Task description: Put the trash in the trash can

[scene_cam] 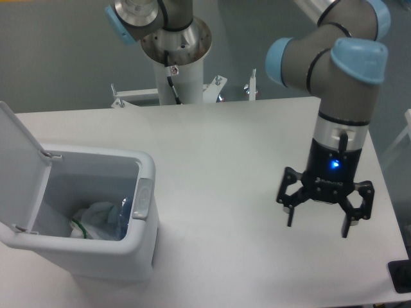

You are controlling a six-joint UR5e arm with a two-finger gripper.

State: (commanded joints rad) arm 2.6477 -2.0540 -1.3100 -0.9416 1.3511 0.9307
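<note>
While hanging above the right side of the table (231, 147), spreads gripper (319, 223) fingers wide apart, clamped on nothing, blue status light glowing on the wrist. Sits well apart to the left: trash can (144, 212), lid (19, 163) swung up and back on its hinge, opening exposed. Holds, at the bottom of that bin, a whitish plastic bag (93, 218) with something bluish, probably the bottle (124, 208), tucked just beside it against the front wall; label and cap too blurred to confirm. Shows no loose trash on the tabletop between gripper and bin. Suggests, judging from that layout, the dropping step complete and the task at or near its end. Calls next, at most, for a retreat clear of the bin, or a press on the lid should closing be wanted. Leaves little to go wrong beyond a careless sweep knocking the light bin.
</note>
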